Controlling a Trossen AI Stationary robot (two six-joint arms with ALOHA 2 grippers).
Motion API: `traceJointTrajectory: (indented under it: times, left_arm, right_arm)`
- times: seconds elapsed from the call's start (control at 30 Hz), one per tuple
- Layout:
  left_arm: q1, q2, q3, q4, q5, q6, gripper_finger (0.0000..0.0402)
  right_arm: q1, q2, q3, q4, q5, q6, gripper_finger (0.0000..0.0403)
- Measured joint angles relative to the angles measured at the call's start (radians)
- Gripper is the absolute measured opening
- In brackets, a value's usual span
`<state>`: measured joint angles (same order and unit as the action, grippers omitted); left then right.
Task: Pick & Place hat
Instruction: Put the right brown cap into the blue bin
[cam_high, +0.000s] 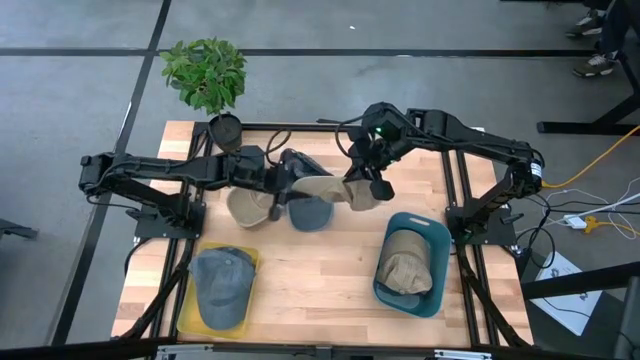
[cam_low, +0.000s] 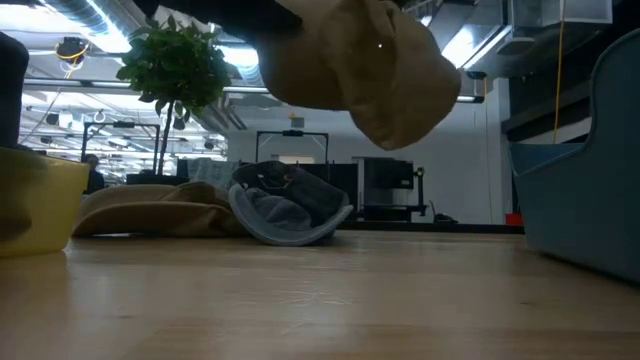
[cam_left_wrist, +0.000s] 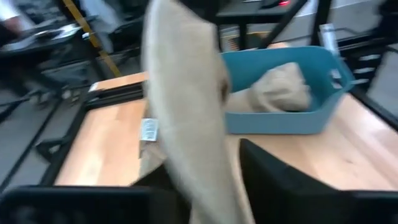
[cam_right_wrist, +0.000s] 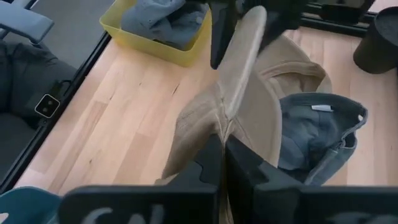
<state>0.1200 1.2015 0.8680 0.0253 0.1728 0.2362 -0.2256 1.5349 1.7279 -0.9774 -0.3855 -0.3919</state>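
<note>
A tan hat (cam_high: 322, 188) hangs in the air over the table's far middle, between my two grippers. My right gripper (cam_high: 352, 190) is shut on its right end and my left gripper (cam_high: 292, 182) is closing on its left end. In the low view the hat (cam_low: 370, 70) hangs well above the wood. A second tan hat (cam_high: 245, 207) and a blue-grey hat (cam_high: 312, 214) lie on the table below it, the blue-grey one with its hollow side up. My left gripper has the tan hat's stiff brim (cam_left_wrist: 186, 124) between its two fingers, one on each flat side. The fingers come nearly level from the table's left. The brim stands on edge, clear of the table. My right gripper pinches the hat's cloth (cam_right_wrist: 224, 127) where the brim meets the crown. It comes slanting down from the table's right. The crown hangs below the fingers, lifted clear.
A yellow tray (cam_high: 250, 255) with a blue hat in it stands at the near left. A teal bin (cam_high: 440, 235) with a tan hat in it stands at the near right. A potted plant (cam_high: 205, 75) stands at the far left edge.
</note>
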Motion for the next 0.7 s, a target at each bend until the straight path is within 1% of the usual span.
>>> traceJointTrajectory:
  times: [0.07,0.1,0.13,0.2,0.27,0.33,0.43,0.47,0.5,0.53,0.57,0.6,0.63,0.7]
  left_arm:
    - [0.0,0.0,0.0,-0.006,0.042,0.023,0.0055]
    - [0.0,0.0,0.001,-0.01,0.047,0.034,0.0031]
    - [0.002,0.0,0.003,-0.021,0.054,0.038,0.0018]
    - [0.004,-0.001,0.004,-0.063,0.074,0.039,0.0014]
    - [0.004,0.001,0.001,-0.156,0.141,0.036,0.0012]
    - [0.005,0.002,0.0,-0.238,0.279,0.017,0.0009]
    - [-0.018,0.002,0.0,-0.296,0.549,-0.045,0.0009]
    - [-0.034,0.002,0.0,-0.3,0.624,-0.05,0.001]
    - [-0.049,0.001,0.0,-0.294,0.685,-0.049,0.001]
    - [-0.065,-0.007,0.0,-0.286,0.715,-0.04,0.001]
    - [-0.075,-0.023,0.0,-0.282,0.713,-0.03,0.001]
    - [-0.077,-0.04,0.001,-0.28,0.67,-0.024,0.0009]
    - [-0.076,-0.063,0.002,-0.289,0.569,-0.026,0.0008]
    - [-0.054,-0.118,0.002,-0.355,0.28,-0.057,0.0008]
  right_arm:
    - [0.0,0.0,0.0,0.0,-0.001,0.004,0.0011]
    - [0.001,0.0,0.0,0.0,-0.007,0.012,0.0012]
    - [0.001,0.0,-0.001,-0.001,-0.009,0.021,0.0014]
    - [0.002,0.0,-0.001,-0.007,-0.008,0.048,0.0026]
    - [0.0,-0.002,-0.001,-0.011,0.002,0.069,0.0046]
    - [-0.002,-0.002,0.0,-0.041,0.005,0.075,0.0073]
    - [-0.001,-0.002,0.0,-0.064,0.004,0.078,0.012]
    - [0.0,-0.002,0.0,-0.066,0.003,0.077,0.0134]
    - [0.0,-0.002,0.0,-0.064,0.002,0.074,0.0148]
    - [0.0,-0.002,0.0,-0.062,0.003,0.069,0.0161]
    - [0.0,-0.002,0.0,-0.059,0.012,0.067,0.0172]
    - [0.0,-0.002,0.0,-0.054,0.032,0.067,0.0182]
    - [0.0,-0.002,0.0,-0.049,0.059,0.069,0.0191]
    - [0.0,-0.002,0.0,-0.04,0.139,0.088,0.0203]
